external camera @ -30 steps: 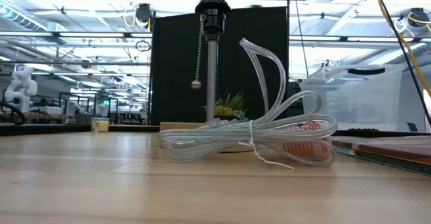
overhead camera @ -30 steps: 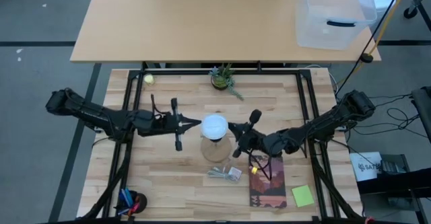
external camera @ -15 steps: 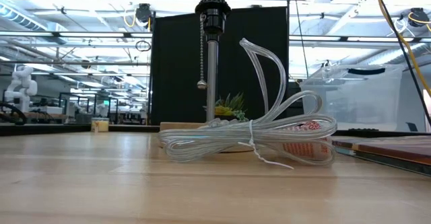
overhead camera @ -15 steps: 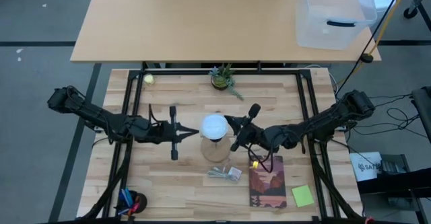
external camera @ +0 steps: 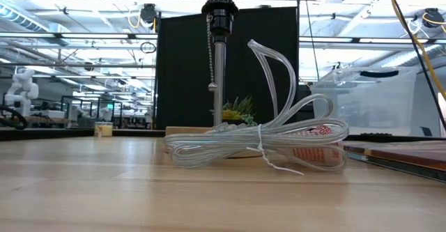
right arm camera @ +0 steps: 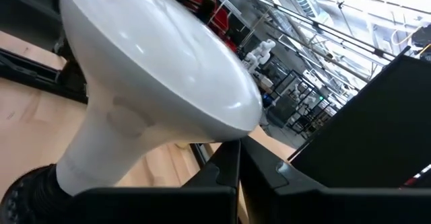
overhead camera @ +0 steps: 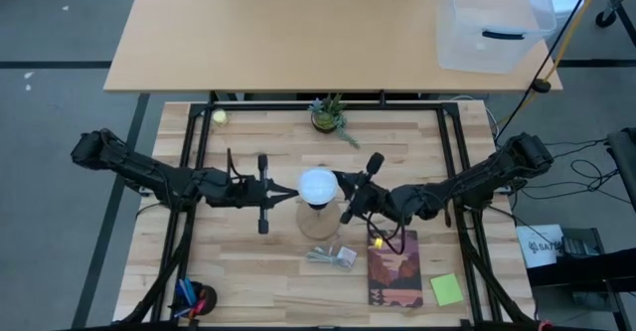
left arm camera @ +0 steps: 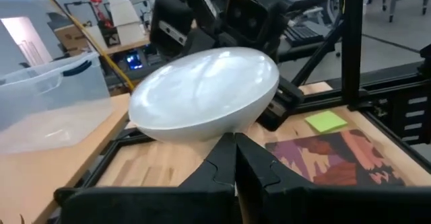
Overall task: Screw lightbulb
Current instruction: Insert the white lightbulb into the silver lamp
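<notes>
The white lightbulb [overhead camera: 318, 185] stands upright in the black socket [external camera: 220, 12] on top of a lamp stem, above a round wooden base [overhead camera: 320, 222]. In the right wrist view its pale neck [right arm camera: 101, 150] goes into the socket [right arm camera: 27, 187]. My left gripper [overhead camera: 295, 194] reaches in level from the table's left and is shut, its tips at the globe's left side. My right gripper [overhead camera: 339, 180] comes in level from the table's right, also shut, at the globe's right side. A pull chain [external camera: 209, 51] hangs from the socket. My left gripper has its shut fingertips [left arm camera: 235, 143] against the lower rim of the globe [left arm camera: 215, 126] on its left side. The fingers come level from the table's left. The bulb stands upright in the socket. My right gripper has its shut fingertips [right arm camera: 232, 153] against the globe's lower edge [right arm camera: 225, 131] on its right side. They come level from the table's right.
A coil of clear cord [overhead camera: 333, 257] lies near the base, with a book [overhead camera: 395, 268] and a green sticky note [overhead camera: 446, 289] to the near right. A small plant [overhead camera: 328, 114] and a yellow-green ball [overhead camera: 220, 117] sit at the far edge. A pen cup [overhead camera: 194, 299] stands near left.
My left gripper has swung a little toward the table's near edge along the bulb's left side. My right gripper has shifted a little toward the far edge on the right side. Both stay shut. The pull chain's end has swung toward the lamp stem.
</notes>
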You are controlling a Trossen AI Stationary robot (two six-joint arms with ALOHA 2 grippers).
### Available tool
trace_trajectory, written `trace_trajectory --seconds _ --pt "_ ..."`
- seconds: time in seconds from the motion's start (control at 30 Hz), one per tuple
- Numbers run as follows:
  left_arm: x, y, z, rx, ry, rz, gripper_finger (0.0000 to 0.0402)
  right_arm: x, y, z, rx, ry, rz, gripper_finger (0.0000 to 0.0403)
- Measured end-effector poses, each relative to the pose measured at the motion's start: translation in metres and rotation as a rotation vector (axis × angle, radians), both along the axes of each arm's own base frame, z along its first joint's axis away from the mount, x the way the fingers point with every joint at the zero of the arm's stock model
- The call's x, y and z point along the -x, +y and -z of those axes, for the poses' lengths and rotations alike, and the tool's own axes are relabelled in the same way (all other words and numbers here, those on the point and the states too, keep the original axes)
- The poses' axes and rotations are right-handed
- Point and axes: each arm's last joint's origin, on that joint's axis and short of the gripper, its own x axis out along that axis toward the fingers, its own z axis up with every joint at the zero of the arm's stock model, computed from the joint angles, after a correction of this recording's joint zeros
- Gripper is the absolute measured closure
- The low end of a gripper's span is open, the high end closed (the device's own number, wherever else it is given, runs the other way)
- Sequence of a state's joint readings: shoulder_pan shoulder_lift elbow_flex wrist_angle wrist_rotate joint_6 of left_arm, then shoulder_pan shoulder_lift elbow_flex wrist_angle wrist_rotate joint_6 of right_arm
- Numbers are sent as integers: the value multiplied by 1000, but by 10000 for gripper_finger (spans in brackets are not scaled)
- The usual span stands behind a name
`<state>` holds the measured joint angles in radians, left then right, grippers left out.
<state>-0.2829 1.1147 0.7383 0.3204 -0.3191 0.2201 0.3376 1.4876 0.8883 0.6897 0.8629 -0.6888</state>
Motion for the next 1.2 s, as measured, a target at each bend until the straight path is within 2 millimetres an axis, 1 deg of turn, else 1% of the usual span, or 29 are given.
trace_trajectory --seconds 0.5,0.73,1.03,1.2 --pt "-3 17 -1 31 -7 -68 401 7 18 2 14 22 -28 403" --pt "-5 25 0 61 -5 -111 401 7 21 2 13 24 -50 403" --pt "-3 25 3 60 29 -142 401 8 22 6 -6 43 -50 403" --pt "5 18 -2 45 20 -120 401 8 18 6 -12 41 16 403"
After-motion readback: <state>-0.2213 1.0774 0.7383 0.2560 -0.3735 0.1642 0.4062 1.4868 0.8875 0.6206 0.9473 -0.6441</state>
